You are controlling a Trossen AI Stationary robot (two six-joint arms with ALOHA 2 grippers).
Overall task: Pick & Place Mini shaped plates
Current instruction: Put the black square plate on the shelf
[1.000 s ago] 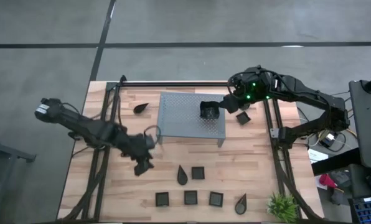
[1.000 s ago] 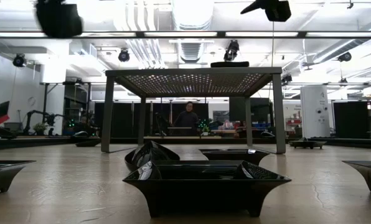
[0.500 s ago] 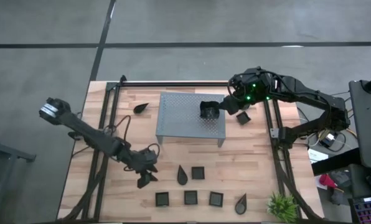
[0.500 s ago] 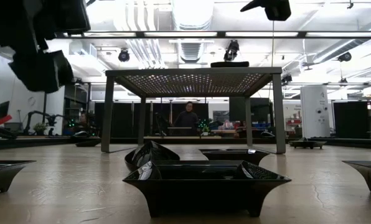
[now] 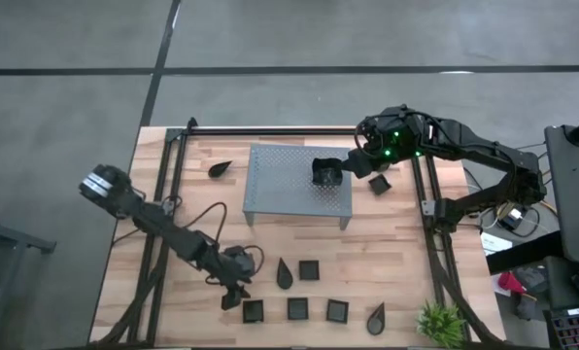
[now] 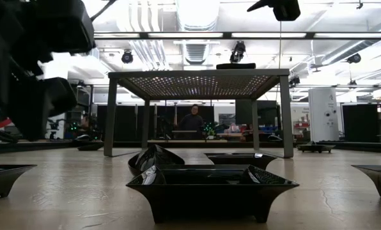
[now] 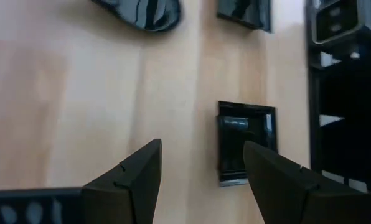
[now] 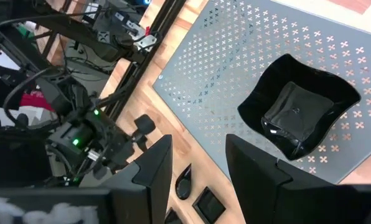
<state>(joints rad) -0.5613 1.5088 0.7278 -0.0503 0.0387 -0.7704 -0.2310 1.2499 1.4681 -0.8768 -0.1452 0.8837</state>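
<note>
Several glossy black mini plates lie on the wooden table. A near row holds square plates (image 5: 253,311) (image 5: 297,309) (image 5: 337,311) and a teardrop (image 5: 375,318). Behind it are a teardrop (image 5: 285,275) and a square (image 5: 309,269). One square plate (image 5: 325,173) rests on the grey perforated rack (image 5: 280,185); it also shows in the right wrist view (image 8: 297,106). My left gripper (image 5: 233,292) is open and empty, just above the leftmost near square plate (image 7: 244,142). My right gripper (image 8: 198,162) is open and empty over the rack's right end.
Another square plate (image 5: 379,183) lies right of the rack and a teardrop (image 5: 220,167) left of it. A small green plant (image 5: 441,324) stands at the near right corner. Black frame rails (image 5: 163,224) run along both table sides. A person (image 6: 192,121) stands far behind.
My left gripper has swung from the table's left middle toward the near edge and to the right, coming down beside the leftmost square plate of the near row. My right arm and all the plates have kept still.
</note>
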